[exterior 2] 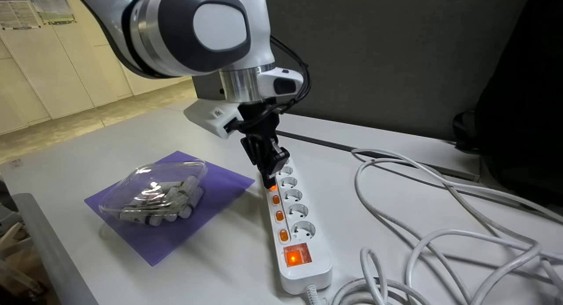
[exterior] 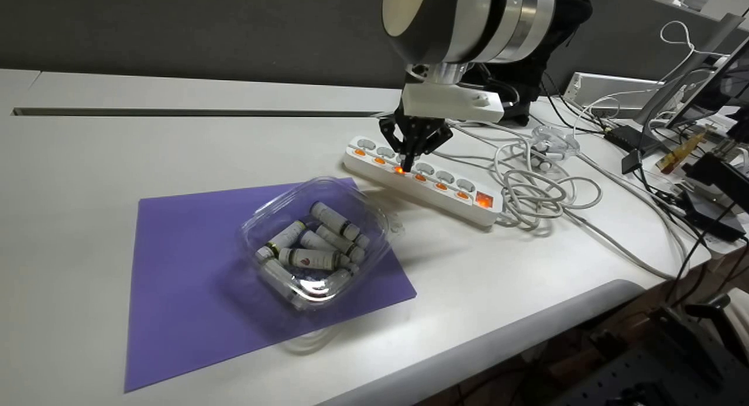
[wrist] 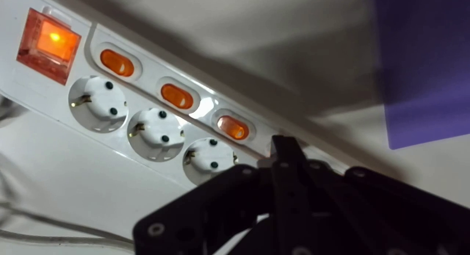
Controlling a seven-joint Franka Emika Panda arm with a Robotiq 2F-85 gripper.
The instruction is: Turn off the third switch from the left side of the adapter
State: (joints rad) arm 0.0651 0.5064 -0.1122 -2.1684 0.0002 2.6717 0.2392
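Note:
The white adapter (exterior: 418, 186) lies on the table with a row of orange switches beside its sockets. It also shows in an exterior view (exterior 2: 319, 259) and in the wrist view (wrist: 147, 137). The third switch from the left (exterior: 399, 169) glows; it also shows partly in an exterior view (exterior 2: 273, 187). My gripper (exterior: 408, 166) points down with its fingers shut and nothing between them. Its tips are right at the third switch; I cannot tell whether they touch it. In the wrist view the fingertips (wrist: 288, 142) hide most of that switch.
The large main switch (exterior: 484, 199) glows at the cable end. White cables (exterior: 532, 189) coil beside the adapter. A clear container (exterior: 316, 242) with several small bottles stands on a purple sheet (exterior: 175, 289). A dark partition (exterior: 193, 31) rises behind the table.

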